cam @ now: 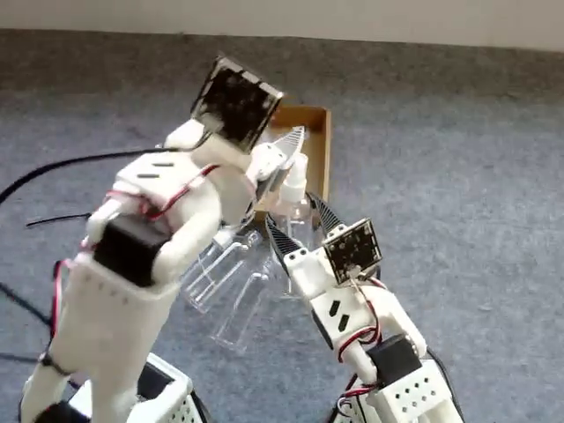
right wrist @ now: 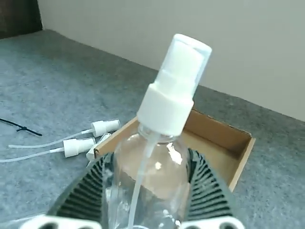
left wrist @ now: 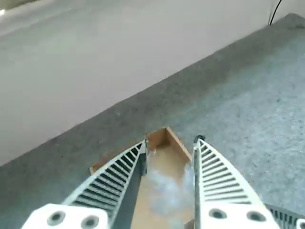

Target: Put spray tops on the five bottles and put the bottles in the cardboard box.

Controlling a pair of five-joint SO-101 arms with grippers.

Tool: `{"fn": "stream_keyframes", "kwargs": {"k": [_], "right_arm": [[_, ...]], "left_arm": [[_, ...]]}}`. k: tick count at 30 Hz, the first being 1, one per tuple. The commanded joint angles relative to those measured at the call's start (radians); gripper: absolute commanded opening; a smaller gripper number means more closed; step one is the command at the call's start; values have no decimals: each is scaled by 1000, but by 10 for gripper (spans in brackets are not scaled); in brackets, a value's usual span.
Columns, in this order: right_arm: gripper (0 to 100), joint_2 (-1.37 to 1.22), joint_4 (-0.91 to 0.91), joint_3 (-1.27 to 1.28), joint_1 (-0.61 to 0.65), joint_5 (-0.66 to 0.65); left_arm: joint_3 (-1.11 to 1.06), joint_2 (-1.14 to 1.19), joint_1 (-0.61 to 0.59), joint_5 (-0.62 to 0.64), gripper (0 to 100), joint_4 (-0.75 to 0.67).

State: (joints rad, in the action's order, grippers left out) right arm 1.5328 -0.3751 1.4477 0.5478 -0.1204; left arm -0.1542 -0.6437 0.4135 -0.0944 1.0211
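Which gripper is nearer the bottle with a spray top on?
Right. The right gripper is shut on the bottle, gripping its glass body at the edge of the box. The left gripper is open above the box, close by the bottle's top.

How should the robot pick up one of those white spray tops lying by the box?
Grip the spray top by its fat white cap, coming straight down from above, one jaw each side. It lies flat on its side, and its tube looks too thin and bendy to hold.
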Motion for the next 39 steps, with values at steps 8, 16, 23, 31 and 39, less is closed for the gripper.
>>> {"fn": "stream_keyframes", "kwargs": {"k": [8, 16, 23, 31, 39], "right_arm": [[4, 19, 13, -8, 4, -12], [4, 18, 13, -18, 2, -11], [4, 18, 13, -18, 2, -9], [4, 18, -31, -19, 4, -11], [4, 16, -42, -39, 4, -11]], "left_arm": [[31, 119, 30, 2, 158, 29], [-61, 93, 31, 2, 158, 60], [-208, -84, 28, 0, 158, 55], [-222, -127, 28, -43, 158, 38], [12, -134, 27, -41, 158, 106]]}}
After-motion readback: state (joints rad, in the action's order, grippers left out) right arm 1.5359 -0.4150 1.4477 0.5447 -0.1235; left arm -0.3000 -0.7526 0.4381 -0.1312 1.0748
